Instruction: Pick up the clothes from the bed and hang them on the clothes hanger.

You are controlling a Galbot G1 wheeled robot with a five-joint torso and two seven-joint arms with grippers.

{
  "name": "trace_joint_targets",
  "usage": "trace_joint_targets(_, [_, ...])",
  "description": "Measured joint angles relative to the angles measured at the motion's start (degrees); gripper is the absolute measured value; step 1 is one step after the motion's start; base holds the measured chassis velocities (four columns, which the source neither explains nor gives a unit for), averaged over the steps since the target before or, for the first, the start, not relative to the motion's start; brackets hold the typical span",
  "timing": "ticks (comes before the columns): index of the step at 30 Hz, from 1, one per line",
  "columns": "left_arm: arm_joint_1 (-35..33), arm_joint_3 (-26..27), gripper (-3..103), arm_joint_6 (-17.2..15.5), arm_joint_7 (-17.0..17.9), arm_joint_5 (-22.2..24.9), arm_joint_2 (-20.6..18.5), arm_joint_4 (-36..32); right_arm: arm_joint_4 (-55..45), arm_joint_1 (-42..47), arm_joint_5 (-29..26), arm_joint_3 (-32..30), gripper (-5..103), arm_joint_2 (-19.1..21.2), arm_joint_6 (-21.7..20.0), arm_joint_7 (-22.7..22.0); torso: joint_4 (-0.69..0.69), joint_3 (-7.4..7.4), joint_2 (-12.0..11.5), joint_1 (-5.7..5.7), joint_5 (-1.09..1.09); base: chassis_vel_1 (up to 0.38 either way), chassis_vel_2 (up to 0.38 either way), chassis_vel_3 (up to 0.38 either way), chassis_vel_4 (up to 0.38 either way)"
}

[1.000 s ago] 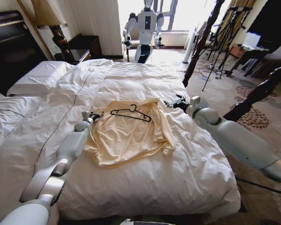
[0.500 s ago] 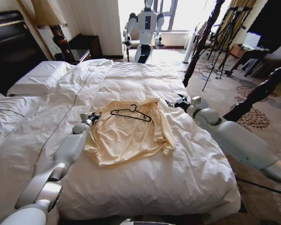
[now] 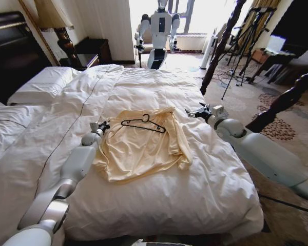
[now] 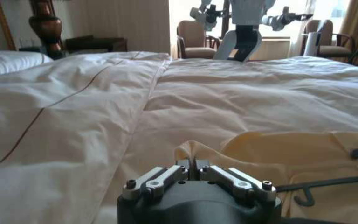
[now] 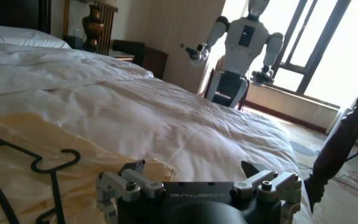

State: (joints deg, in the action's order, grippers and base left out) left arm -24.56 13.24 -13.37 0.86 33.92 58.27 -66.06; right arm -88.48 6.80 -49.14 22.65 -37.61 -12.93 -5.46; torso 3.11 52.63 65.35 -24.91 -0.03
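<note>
Butter-yellow clothes [image 3: 141, 147], soft, slightly shiny, lie rumpled mid-bed [image 3: 159, 210] on puffy white duvet; thin black wire clothes hanger [image 3: 143, 123] rests on top near collar. My left gripper [image 3: 103, 126] at shirt's left edge, right gripper [image 3: 194, 111] just past its right shoulder.

Left wrist: my fingers [image 4: 162, 179] pressed together on raised yellow fold.

Right wrist: my fingers [image 5: 130, 169] spread wide, empty, over shirt edge; bare duvet beyond.

Clothes [image 3: 141, 146]: soft cloth with a slight sheen, creased. Clothes hanger [image 3: 143, 124]: thin black wire, smooth. Bed [image 3: 159, 87]: covered in puffy white quilted cloth, matt, wrinkled; posts of dark turned wood, polished. Left gripper [image 4: 193, 171]: grey matt metal links, screws seen. Right gripper [image 5: 195, 179]: same finish, body matt dark.
</note>
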Motion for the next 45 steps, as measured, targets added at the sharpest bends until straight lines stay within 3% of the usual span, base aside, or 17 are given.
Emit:
trace_joint_targets(4, [-0.03,-0.72,1,-0.95,0.94,-0.37,-0.72,-5.67,-0.55,0.69,0.12,-0.34,100,0.21,-0.01,-0.01,-0.01,0.0,0.0,0.0,0.02,0.0,0.0,0.0,0.0])
trace_joint_targets(12, [1.02,-5.85,1,-2.49,3.16,-1.39,0.74,-13.93,-1.55,2.22,0.14,-1.78,100,2.0,-0.01,-0.18,0.01,0.0,0.0,0.0,0.02,0.0,0.0,0.0,0.0])
trace_joint_targets(17, [0.12,-10.39,1,-5.77,5.98,-1.12,1.56,-21.86,-1.46,3.12,0.08,-3.13,100,3.54,0.0,0.38,0.03,0.0,0.0,0.0,0.03,0.0,0.0,0.0,0.0])
trace_joint_targets(22, [-4.59,-14.44,1,-9.97,11.44,-0.2,1.26,-29.12,-1.26,4.88,0.1,-5.23,100,4.72,0.02,0.69,-0.01,-0.01,0.0,0.01,0.0,0.0,0.0,0.0,0.0])
trace_joint_targets(24, [-6.29,-16.43,1,-10.97,14.08,-0.22,2.4,-29.21,-1.32,5.89,0.11,-6.15,100,5.37,0.04,0.84,-0.01,-0.01,0.0,0.01,0.01,0.0,0.0,0.0,0.0])
trace_joint_targets(34, [-6.29,-21.78,1,-9.28,15.37,-2.63,9.63,-24.18,-1.38,6.94,-0.13,-7.2,100,7.4,0.25,1.02,0.02,-0.01,0.0,0.0,0.02,0.0,0.0,0.0,0.0])
trace_joint_targets(43, [-9.12,-24.33,0,-8.53,16.41,-4.55,9.72,-24.03,-1.42,7.82,-0.24,-8.52,100,8.23,0.35,1.65,0.0,-0.01,0.0,0.0,0.0,0.0,0.0,0.0,0.0])
trace_joint_targets(45, [-9.71,-24.13,10,-7.07,16.17,-4.78,10.47,-22.94,-1.57,7.86,-0.44,-8.59,100,8.03,0.25,1.6,0.0,-0.01,0.0,0.0,-0.01,0.0,0.0,0.0,0.0])
